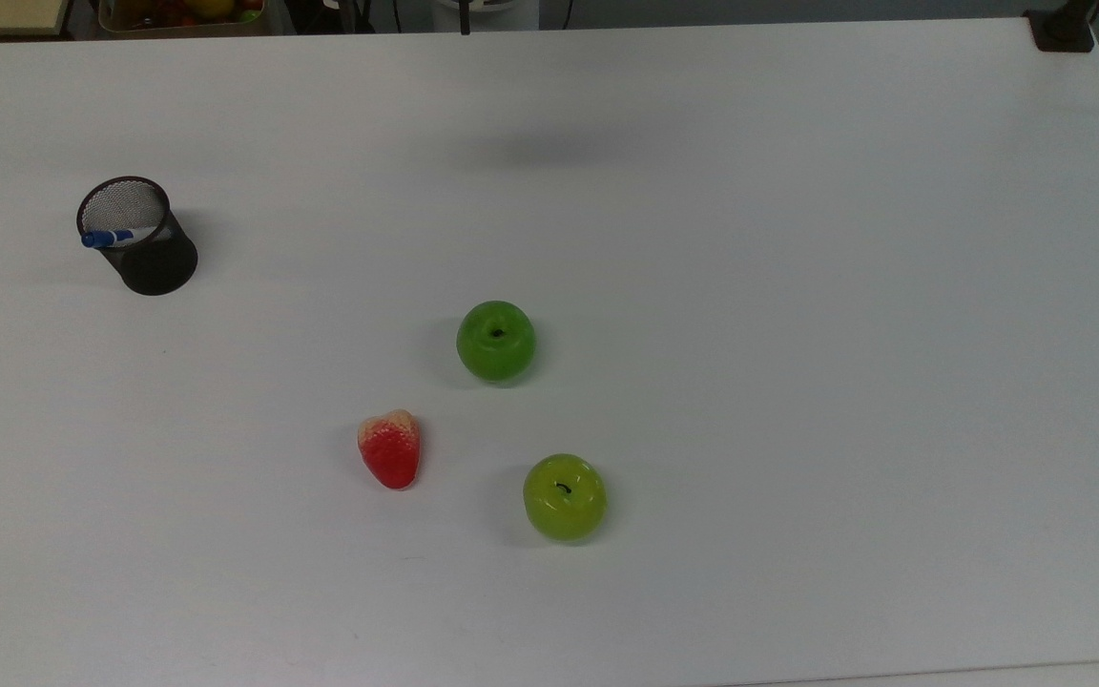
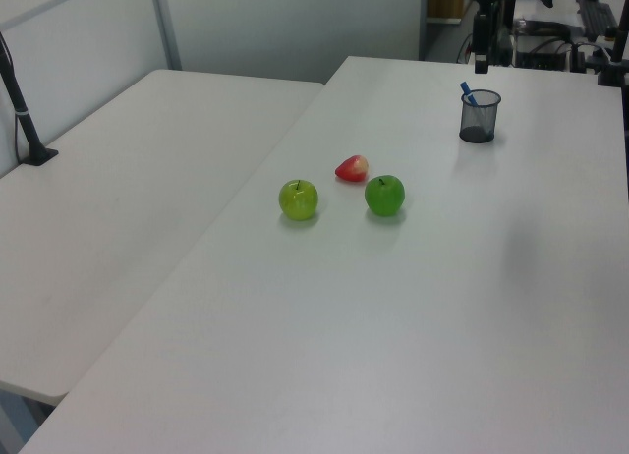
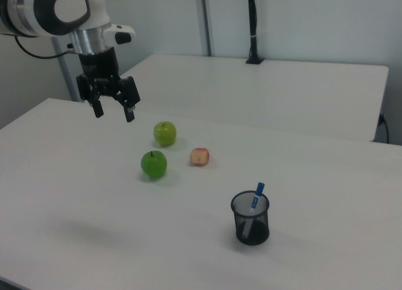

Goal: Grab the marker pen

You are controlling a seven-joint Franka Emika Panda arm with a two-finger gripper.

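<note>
1. where the white table ran nearest the camera in the right view, a black mesh pen cup stood upright with the marker pen leaning inside it, blue cap up and poking over the rim.
2. in the top view the marker pen lay slanted against the cup's rim on the top view's left, and the cup stood well in from the table's left and far edges.
3. farther back in the right view sat a dark green apple, a strawberry and a lighter green apple, close together but apart from one another, and well apart from the cup.
4. nearer the camera than them the gripper hung above the table on the right view's left, its two black fingers spread apart and holding nothing, well apart from the cup.
5. the top view showed wide bare tabletop on its right side and along its near edge.
6. the left view showed a second white table butted against the first, and the cup near the far end.
</note>
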